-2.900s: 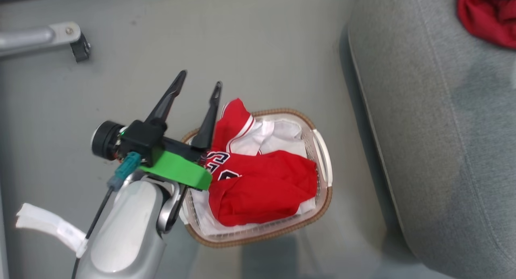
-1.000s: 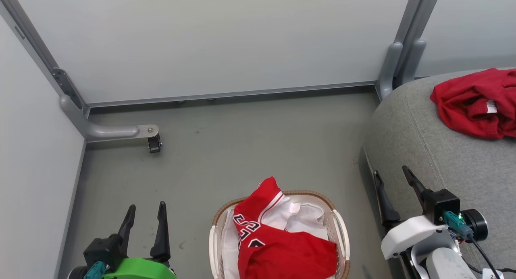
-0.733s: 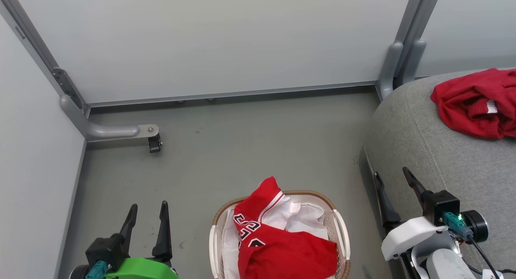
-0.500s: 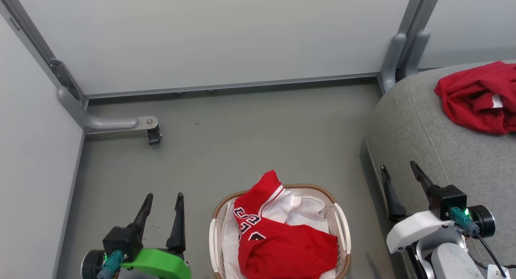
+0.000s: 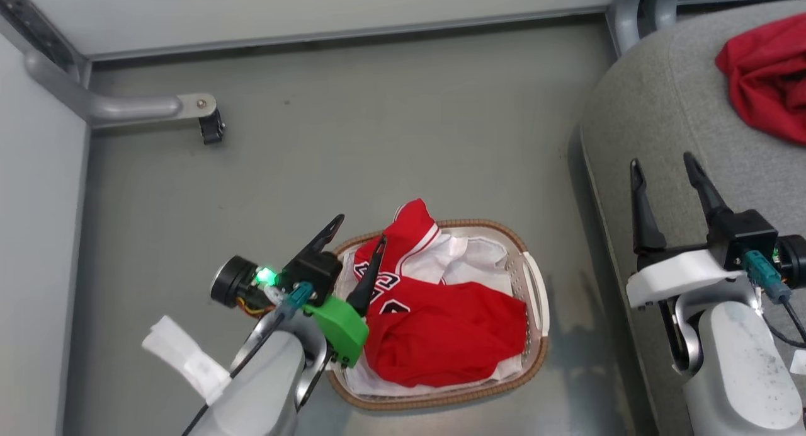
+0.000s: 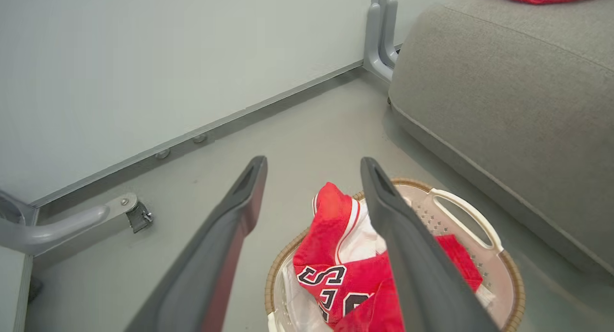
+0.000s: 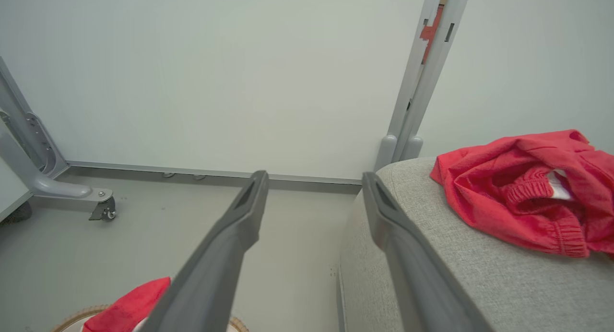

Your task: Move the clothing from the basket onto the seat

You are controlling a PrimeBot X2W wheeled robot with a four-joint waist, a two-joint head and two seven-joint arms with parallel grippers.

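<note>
2 red garments lie apart. The jersey (image 5: pixel 441 326), red and white with black-and-white lettering, is heaped in the basket (image 5: pixel 536 297) on a white sheet (image 5: pixel 472 259). 1 red-and-white flap of it rises over the brown woven rim on the far side. The plain red garment (image 5: pixel 765 77) lies crumpled on the seat (image 5: pixel 655 108), well apart from the basket, and a small white patch shows among its folds in the right wrist view. The basket stands on the grey floor (image 5: pixel 378 121), near the seat's rounded edge but apart from it. The left gripper (image 5: pixel 361 227) hangs over the basket's left side, jaws spread wide and empty. Its right finger crosses the jersey's lettering in the head view, but whether it touches the cloth cannot be told. The right gripper (image 5: pixel 661 159) is poised over the seat's near edge, jaws likewise wide and holding nothing. 1 castor (image 5: pixel 211 126) on a grey bracket stands by the wall, far from the basket.
</note>
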